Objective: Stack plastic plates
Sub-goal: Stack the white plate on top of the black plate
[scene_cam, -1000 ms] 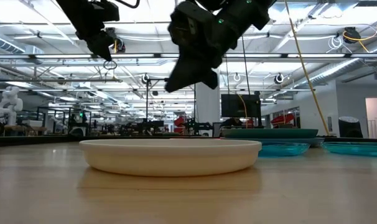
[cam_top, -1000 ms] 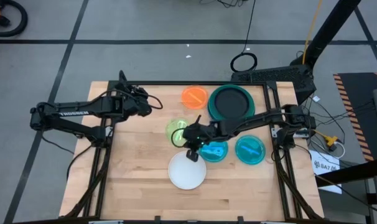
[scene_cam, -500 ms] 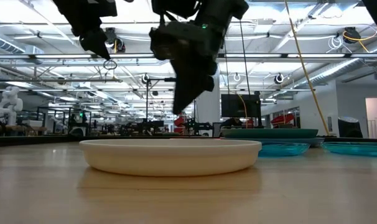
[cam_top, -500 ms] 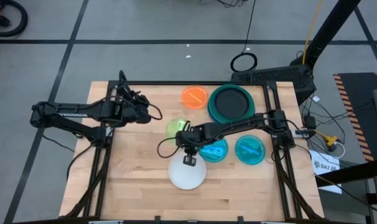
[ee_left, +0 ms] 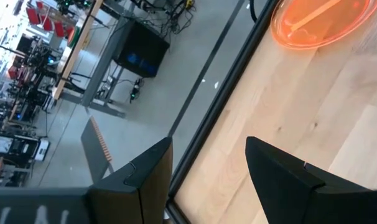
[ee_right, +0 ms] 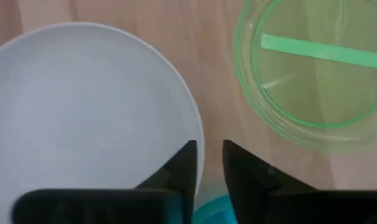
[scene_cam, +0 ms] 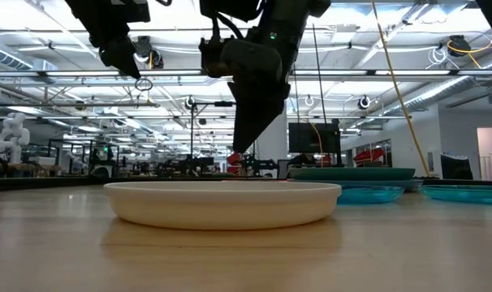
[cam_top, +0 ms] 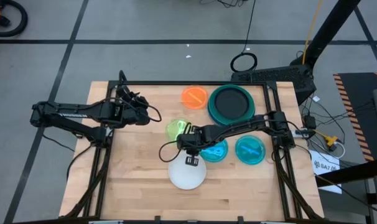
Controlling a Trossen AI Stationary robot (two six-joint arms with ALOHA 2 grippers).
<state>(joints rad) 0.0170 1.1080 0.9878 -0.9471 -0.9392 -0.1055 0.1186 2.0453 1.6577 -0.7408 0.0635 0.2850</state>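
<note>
The white plate (cam_top: 187, 173) (scene_cam: 222, 203) rests flat near the table's middle. Just beyond it are the lime green plate (cam_top: 176, 129) (ee_right: 313, 74) and two cyan plates (cam_top: 213, 151) (cam_top: 250, 150). At the far edge lie the orange plate (cam_top: 194, 96) (ee_left: 319, 22) and the large dark teal plate (cam_top: 231, 102), which has a black one in it. No blue plate shows. My right gripper (cam_top: 188, 155) (ee_right: 210, 165) points down, narrowly open. It hangs over the white plate's far rim (ee_right: 198, 140), above it in the low view (scene_cam: 242, 144). My left gripper (cam_top: 148, 114) (ee_left: 210, 180) is open and raised over the table's left part.
Bare wood lies on the near half and left side of the table (cam_top: 139, 180). A black frame (cam_top: 176, 83) runs along the far edge. The right arm (cam_top: 238, 127) stretches over the cyan plate beside the white one.
My right gripper has barely moved across the table. It has stayed over the white plate's far rim. It has tipped until its fingers point more steeply down, and has come a little lower. No plate has moved.
</note>
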